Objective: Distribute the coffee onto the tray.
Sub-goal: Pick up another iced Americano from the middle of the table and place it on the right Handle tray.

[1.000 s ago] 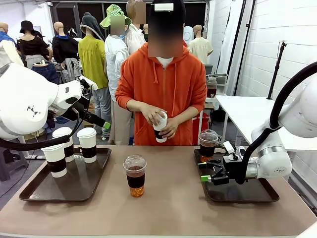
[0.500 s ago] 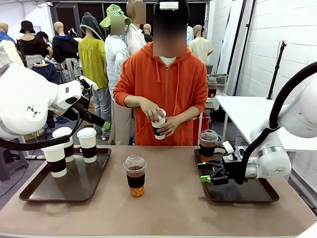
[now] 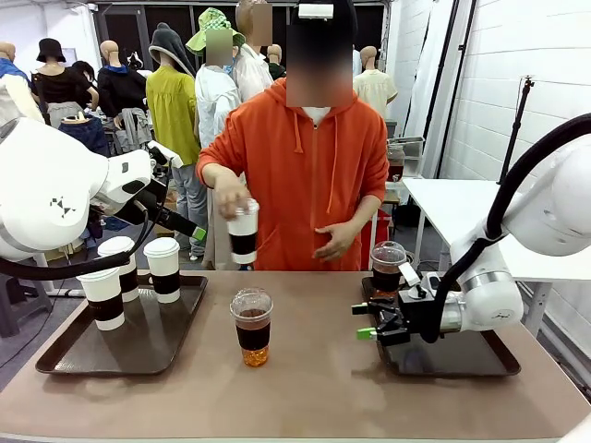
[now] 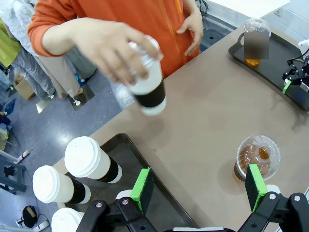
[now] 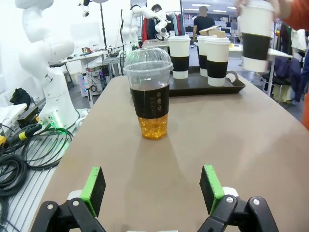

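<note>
Three white paper cups with dark brown bands and white lids [image 3: 163, 268] stand close together on a dark brown tray [image 3: 162, 346] at the left end of the brown table [image 3: 314, 397]. A fourth cup [image 3: 243, 233] of the same kind is in the air over the table's far edge. The person's hand [image 3: 228, 196] grips it from above around its lid end.

A clear plastic dome-lidded cup [image 3: 251, 325] stands on the bare table near the middle, between the two trays. It has a black sleeve round its waist, with amber-brown drink showing below the sleeve and darker drink above it. A second clear cup [image 3: 387, 266] of the same kind stands in the far inner corner of the second dark tray [image 3: 462, 362], at the right end.

The right gripper [image 3: 367, 321] hangs low over that tray's inner edge and points at the middle cup. Its jaws are spread wide and hold nothing, and the cup stands well ahead of its green pads. The left gripper [image 4: 199, 187] is raised above the left tray, also spread wide and empty.
</note>
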Controlling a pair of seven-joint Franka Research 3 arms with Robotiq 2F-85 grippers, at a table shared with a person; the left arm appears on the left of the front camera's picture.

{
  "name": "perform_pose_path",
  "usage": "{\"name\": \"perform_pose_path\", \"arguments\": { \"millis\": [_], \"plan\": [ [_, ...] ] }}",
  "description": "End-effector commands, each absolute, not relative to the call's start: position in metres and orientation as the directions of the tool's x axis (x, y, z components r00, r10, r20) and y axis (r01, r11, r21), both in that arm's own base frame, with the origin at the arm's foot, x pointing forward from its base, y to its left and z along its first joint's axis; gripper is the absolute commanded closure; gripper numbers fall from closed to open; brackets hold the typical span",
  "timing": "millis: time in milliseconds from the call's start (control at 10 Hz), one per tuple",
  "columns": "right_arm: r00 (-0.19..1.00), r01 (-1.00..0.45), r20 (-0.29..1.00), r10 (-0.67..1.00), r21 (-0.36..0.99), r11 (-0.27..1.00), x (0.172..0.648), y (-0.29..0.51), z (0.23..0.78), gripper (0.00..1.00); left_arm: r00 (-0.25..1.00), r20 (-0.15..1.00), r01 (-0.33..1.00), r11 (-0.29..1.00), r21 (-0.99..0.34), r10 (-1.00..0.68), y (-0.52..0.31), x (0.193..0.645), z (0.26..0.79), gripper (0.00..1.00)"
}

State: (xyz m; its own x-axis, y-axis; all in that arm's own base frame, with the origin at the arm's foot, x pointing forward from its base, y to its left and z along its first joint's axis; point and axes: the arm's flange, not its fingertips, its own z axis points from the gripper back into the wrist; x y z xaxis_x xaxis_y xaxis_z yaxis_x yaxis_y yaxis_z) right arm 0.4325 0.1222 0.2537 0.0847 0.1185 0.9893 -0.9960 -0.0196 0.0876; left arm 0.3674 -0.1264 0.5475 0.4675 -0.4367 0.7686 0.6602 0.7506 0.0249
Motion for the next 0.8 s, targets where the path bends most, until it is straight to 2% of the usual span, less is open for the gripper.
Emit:
{"name": "perform_pose_path", "arguments": {
  "millis": [0, 700],
  "plan": [
    [0.105, -0.994, 0.988, 0.115, 0.101, 0.033, 0.443, 0.154, 0.254, 0.0, 0.47, 0.77, 0.659, 0.752, 0.019, -0.432, -0.125, 0.368, 0.548, 0.0],
    [0.112, -0.994, 0.985, 0.134, 0.114, -0.002, 0.455, 0.223, 0.251, 0.0, 0.47, 0.77, 0.659, 0.752, 0.019, -0.432, -0.125, 0.368, 0.548, 0.0]
  ]
}}
